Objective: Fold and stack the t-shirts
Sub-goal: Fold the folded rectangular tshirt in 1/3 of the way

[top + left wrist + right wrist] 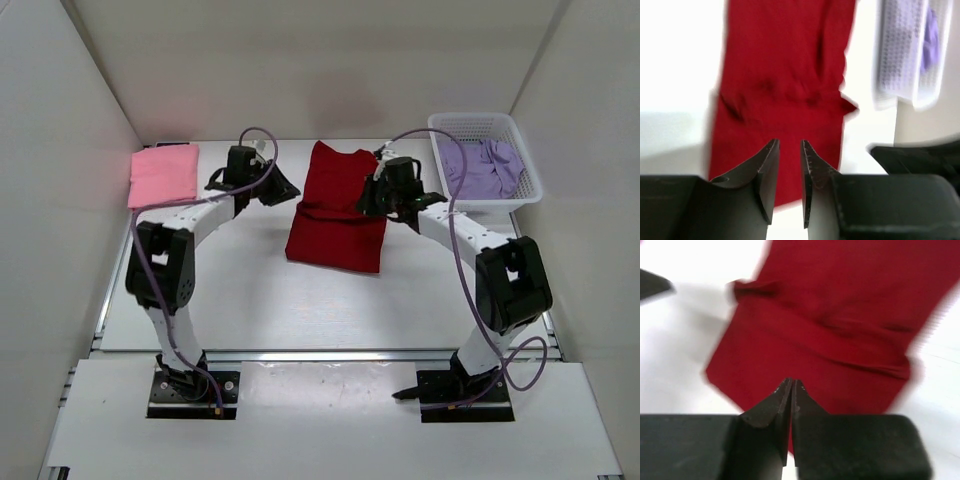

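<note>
The dark red t-shirt [338, 210] lay mid-table between my two arms, narrowed to a long panel with a crease across its middle. The pink t-shirt [164, 175] sat folded at the far left, and the lavender t-shirt [480, 168] was bunched in the white basket [530, 185] at the far right.

My left gripper [790, 143] hung just beside the red shirt's left edge, its jaws a narrow way apart with nothing between them. My right gripper [791, 382] was over the shirt's right edge with its fingers pressed together. That wrist view was blurred, so I could not be sure whether a pinch of cloth was caught there, though I saw none.

I judged the step in hand to be the cross fold. To do it well, I would take both near corners at matching points and lift only enough to clear the table [250, 300]. I would then carry them evenly to the far hem and lay the edge down square. Uneven pulls would skew the panel, and a loose pinch would drop a corner.
</note>
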